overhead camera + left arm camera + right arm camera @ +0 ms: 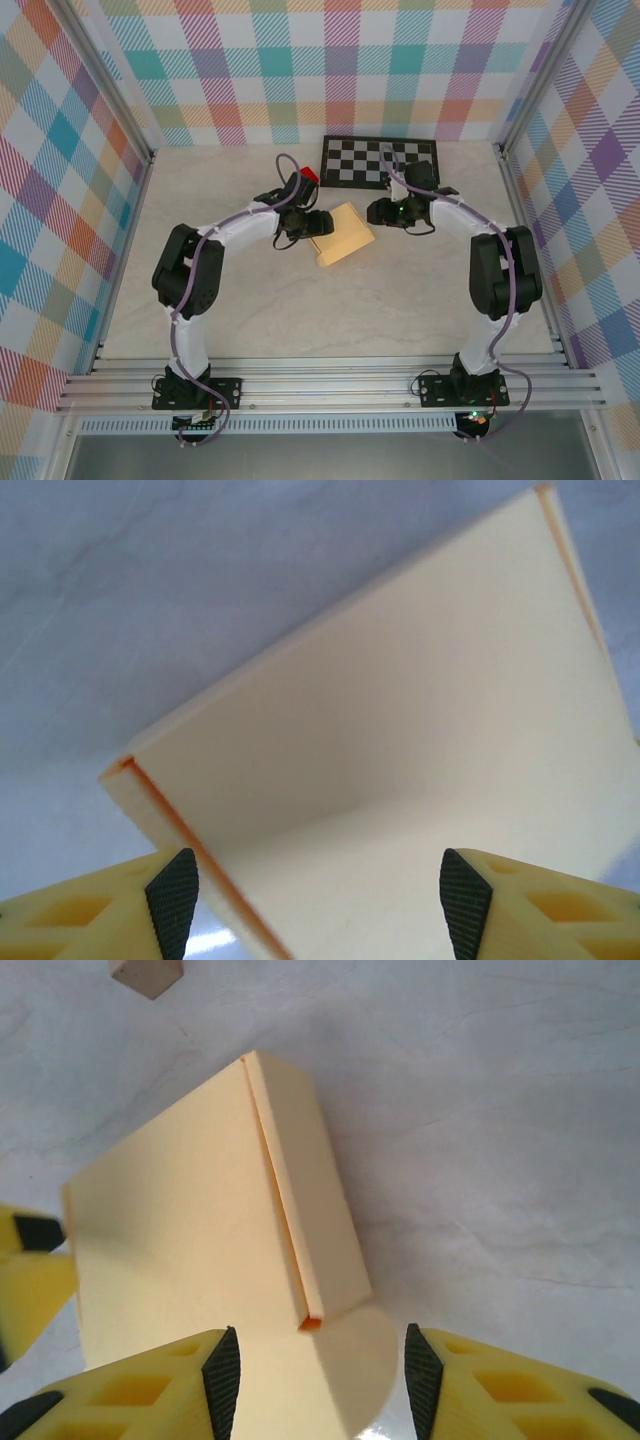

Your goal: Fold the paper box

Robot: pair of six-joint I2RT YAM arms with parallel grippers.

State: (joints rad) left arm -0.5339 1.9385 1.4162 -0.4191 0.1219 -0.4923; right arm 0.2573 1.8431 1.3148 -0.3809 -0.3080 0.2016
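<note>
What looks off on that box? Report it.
The paper box is not closed at its near end: a rounded flap sticks out, untucked, and the orange inside shows at the corner. Nothing else stands out.

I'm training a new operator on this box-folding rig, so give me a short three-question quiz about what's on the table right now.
1. True or false: the yellow-orange card paper box lies on the black-and-white checkerboard mat.
2. In the right wrist view, what sits on the table beyond the box's far corner? A: a small tan block. B: a red cup. C: a pair of scissors.
3. Fill in: the jaws of the left gripper and the right gripper both stand ____.

Key
1. False: the box lies on the bare pale table, apart from the mat.
2. A.
3. Open.
</note>
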